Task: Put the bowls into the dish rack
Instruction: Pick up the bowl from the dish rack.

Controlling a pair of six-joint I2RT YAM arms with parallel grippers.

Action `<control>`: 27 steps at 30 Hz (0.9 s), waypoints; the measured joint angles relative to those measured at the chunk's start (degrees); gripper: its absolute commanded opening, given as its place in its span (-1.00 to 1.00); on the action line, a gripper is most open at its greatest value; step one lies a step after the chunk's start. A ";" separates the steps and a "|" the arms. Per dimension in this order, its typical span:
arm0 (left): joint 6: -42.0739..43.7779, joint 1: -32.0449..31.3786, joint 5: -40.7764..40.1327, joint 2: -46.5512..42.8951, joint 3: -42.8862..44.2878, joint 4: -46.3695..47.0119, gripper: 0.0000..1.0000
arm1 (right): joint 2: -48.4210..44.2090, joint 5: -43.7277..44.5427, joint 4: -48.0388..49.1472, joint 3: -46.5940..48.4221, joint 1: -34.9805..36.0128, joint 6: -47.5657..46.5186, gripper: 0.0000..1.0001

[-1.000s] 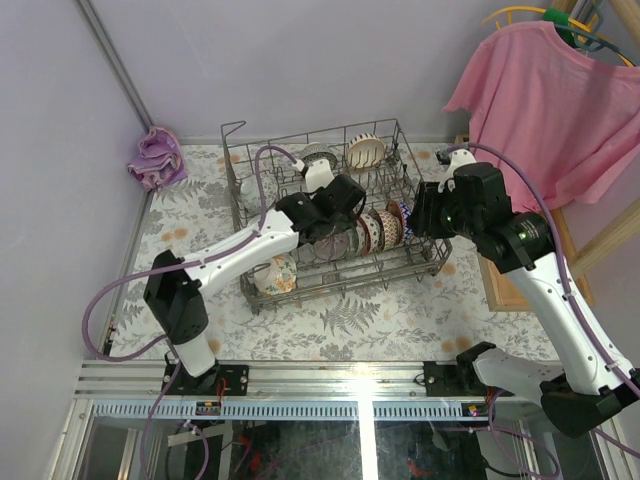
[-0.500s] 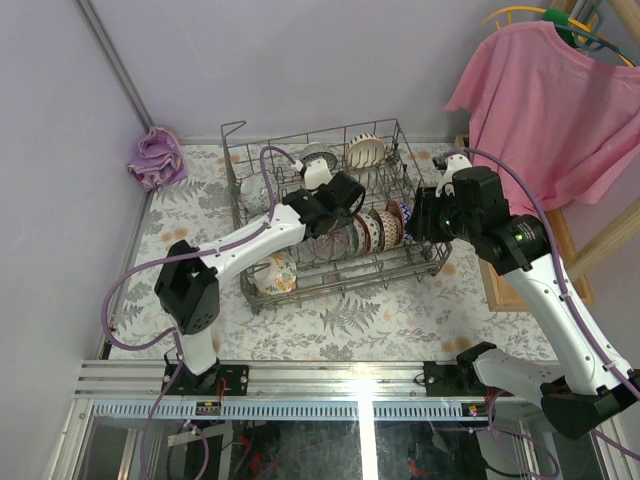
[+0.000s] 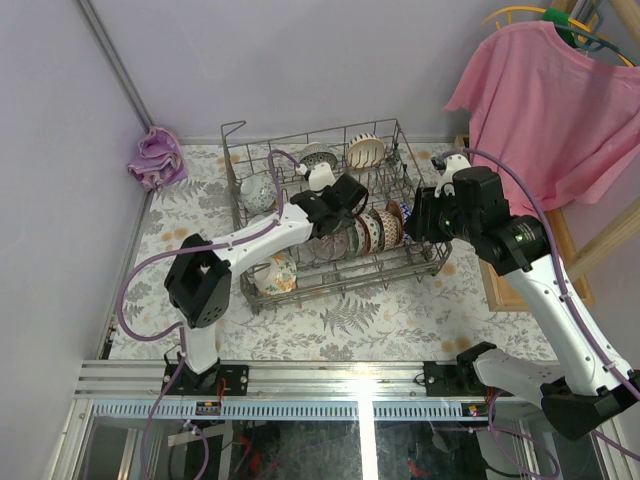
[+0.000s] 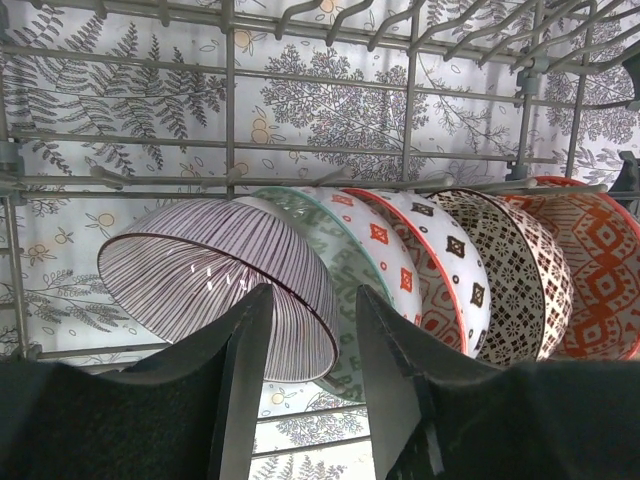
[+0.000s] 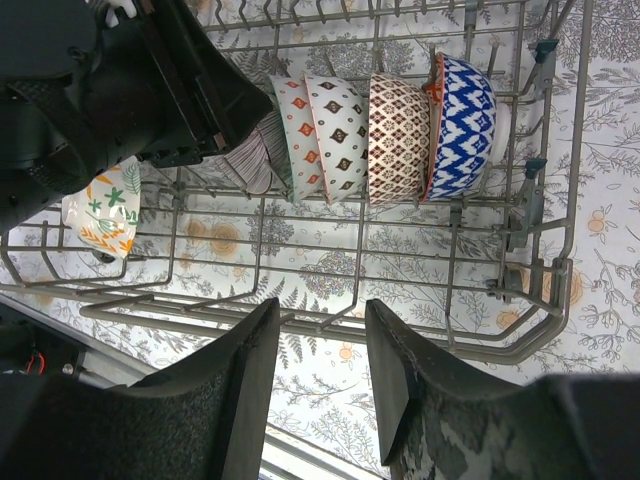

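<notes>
Quantity on the table (image 3: 400, 320): one dish rack (image 3: 345, 284), two arms (image 3: 250, 240) with one two-finger gripper each (left gripper (image 4: 312, 295), right gripper (image 5: 322, 310)), and one purple cloth (image 3: 155, 157) at the far-left corner; one pink shirt (image 3: 545, 90) hangs beyond the right edge. The dish rack holds nine bowls (image 3: 378, 228): five on edge in a row across its middle, two along its far edge, one by its left edge, and one floral bowl (image 3: 275, 274) at its near-left corner.
</notes>
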 measured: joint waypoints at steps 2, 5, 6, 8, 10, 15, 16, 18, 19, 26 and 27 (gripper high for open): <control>-0.07 0.00 0.28 0.52 0.00 0.37 -0.26 | -0.17 -0.09 0.15 -0.28 0.00 -0.04 -0.07; -0.24 0.00 0.57 1.01 0.00 0.79 -0.32 | -0.52 -0.09 0.15 -0.79 -0.02 -0.15 -0.07; -0.28 0.00 0.57 1.05 0.00 0.85 -0.33 | -0.66 -0.09 0.15 -0.90 -0.02 -0.17 -0.07; -0.42 0.00 0.57 1.07 0.00 1.07 -0.40 | -0.87 -0.07 0.20 -1.11 -0.02 -0.20 -0.07; -0.50 0.00 0.59 1.07 -0.04 1.07 -0.45 | -1.03 -0.07 0.26 -1.20 -0.02 -0.22 -0.07; -0.61 -0.02 0.79 1.36 -0.07 1.14 -0.57 | -1.16 -0.07 0.28 -1.33 -0.02 -0.46 -0.07; -0.68 -0.04 0.85 1.46 -0.07 1.16 -0.62 | -1.20 -0.07 0.31 -1.44 -0.02 -0.50 -0.07; -0.92 -0.15 1.07 1.68 -0.07 1.46 -0.74 | -1.29 -0.07 0.28 -1.64 -0.02 -0.59 -0.07; -1.09 -0.28 1.27 1.75 -0.07 1.73 -0.81 | -1.31 -0.04 0.28 -1.70 -0.02 -0.59 -0.07; -1.88 -1.18 3.26 1.88 -1.40 2.99 -1.00 | -1.40 -0.02 0.28 -1.86 -0.02 -0.63 -0.07; -1.77 -1.18 3.43 1.88 -1.55 3.39 -1.00 | -1.40 -0.02 0.31 -1.86 -0.02 -0.63 -0.08</control>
